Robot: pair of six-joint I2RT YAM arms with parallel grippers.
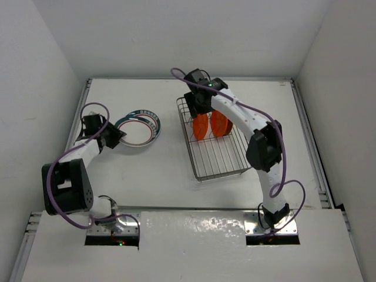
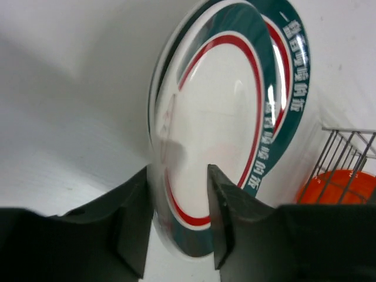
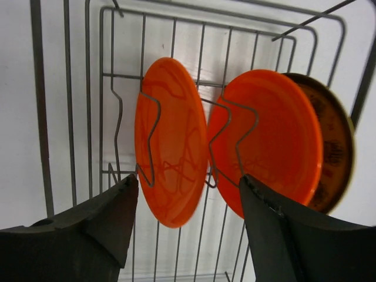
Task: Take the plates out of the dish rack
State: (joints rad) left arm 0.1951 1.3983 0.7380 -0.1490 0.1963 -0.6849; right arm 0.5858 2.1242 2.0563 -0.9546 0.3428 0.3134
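A white table (image 1: 164,176) is sitting between plain white walls, with both arms bolted at its near edge.

Toward the left edge, about halfway back, the left gripper (image 1: 116,138) (image 2: 179,176) is hanging low at the left rim of a white plate (image 1: 141,132) (image 2: 217,117). Its fingers are standing a little apart, straddling that rim with a gap on either side, so it is not clamping the plate. The plate, ringed in green and red, is tilted, its left rim raised off the table, out of the rack; a second rim seems to be showing beneath it, though I cannot tell for sure.

Right of centre, the rack (image 1: 217,161) (image 3: 70,88) is lying lengthwise, running from near to far. Its near half is holding nothing.

At its far end the right gripper (image 1: 198,108) (image 3: 188,179) is hovering with fingers spread wide, gripping nothing. Just on the near side of them two orange plates are standing on edge between the prongs, one left (image 1: 201,126) (image 3: 167,141), one right (image 1: 221,122) (image 3: 276,129). A darker plate (image 3: 335,147) is leaning just behind the right one.
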